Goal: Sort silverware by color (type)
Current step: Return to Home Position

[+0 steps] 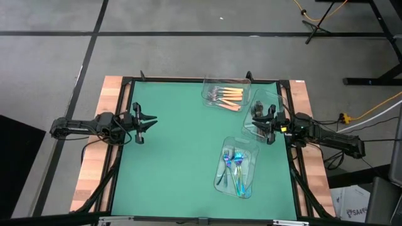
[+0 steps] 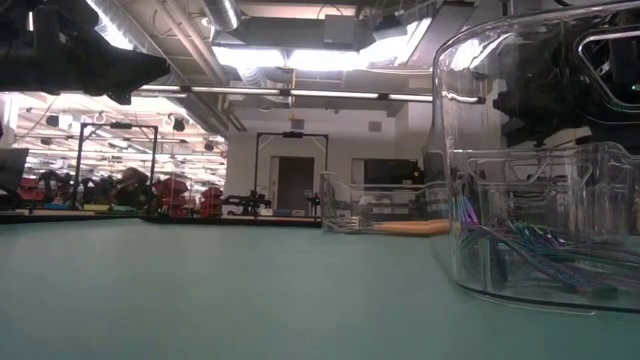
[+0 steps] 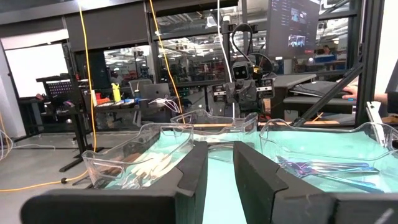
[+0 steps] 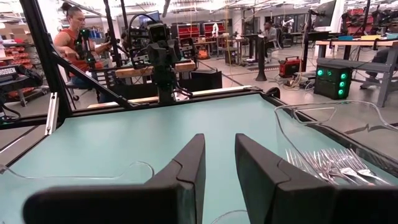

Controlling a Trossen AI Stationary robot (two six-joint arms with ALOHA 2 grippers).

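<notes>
Orange-handled forks (image 1: 229, 96) lie in a clear tray near the far edge, also seen in the left wrist view (image 3: 143, 165). Iridescent blue-teal forks (image 1: 236, 166) lie in a clear tray toward the near right, showing in the low view (image 2: 520, 245) too. A third clear tray (image 1: 267, 107) sits under my right gripper (image 1: 254, 120), which hides part of its contents. My right gripper (image 4: 219, 146) hovers open with a narrow gap. My left gripper (image 1: 152, 120) hovers over bare mat at the table's left, fingers (image 3: 221, 152) slightly apart, pointing at the trays.
The green mat (image 1: 182, 157) is bare between the two arms. A black frame (image 1: 188, 80) and wooden edge border the table. A clear tray wall (image 2: 540, 150) stands close to the low camera. Silvery fork heads (image 4: 329, 165) lie in a clear tray beside my right gripper. A person (image 4: 71, 31) stands beyond the table's left side.
</notes>
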